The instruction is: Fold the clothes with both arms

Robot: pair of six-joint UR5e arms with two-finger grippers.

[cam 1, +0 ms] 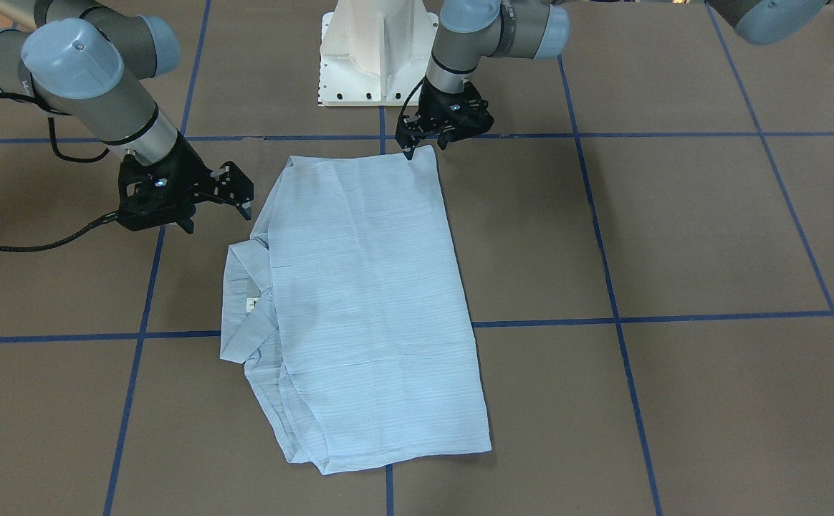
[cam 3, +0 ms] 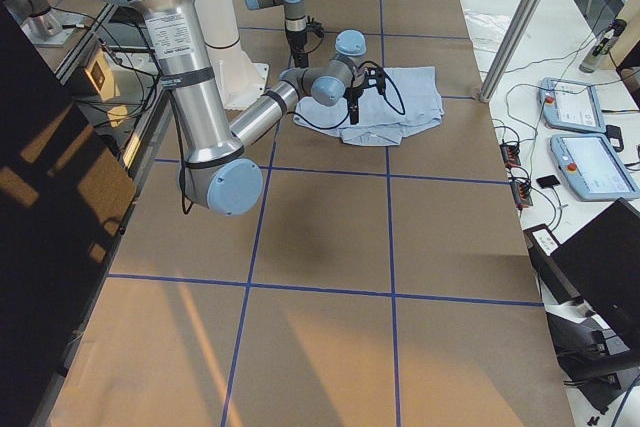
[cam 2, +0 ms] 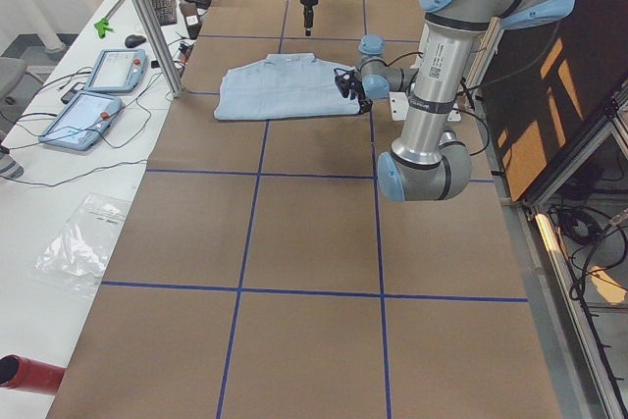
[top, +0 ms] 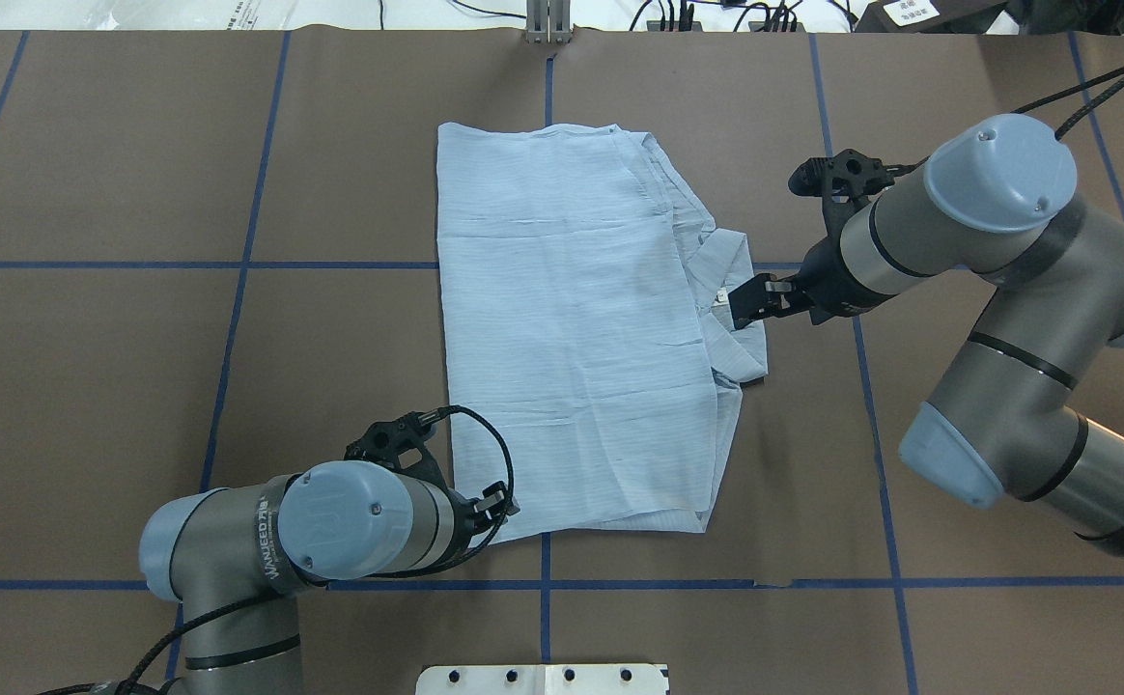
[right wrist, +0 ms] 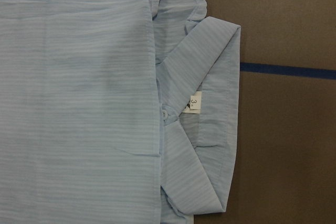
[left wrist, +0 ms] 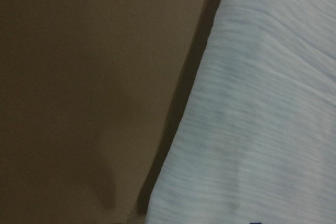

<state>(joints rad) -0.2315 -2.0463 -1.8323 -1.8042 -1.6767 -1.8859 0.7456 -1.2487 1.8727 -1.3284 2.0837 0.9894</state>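
Note:
The light blue striped shirt (cam 1: 367, 308) lies folded into a long rectangle on the brown table, and also shows in the overhead view (top: 572, 319). Its collar (right wrist: 210, 77) with the white neck label (right wrist: 193, 101) sticks out on my right side. My left gripper (cam 1: 426, 148) is open and low at the shirt's near corner (top: 502, 504). The left wrist view shows only the shirt's edge (left wrist: 252, 103) and table. My right gripper (cam 1: 218, 220) is open and hovers above the collar (top: 744, 301), holding nothing.
The white pedestal base (cam 1: 377, 50) stands at the table's near edge behind the shirt. Blue tape lines (cam 1: 617, 319) cross the brown table. A side bench with tablets (cam 2: 98, 95) and a metal post (cam 2: 147, 17) runs along the far edge.

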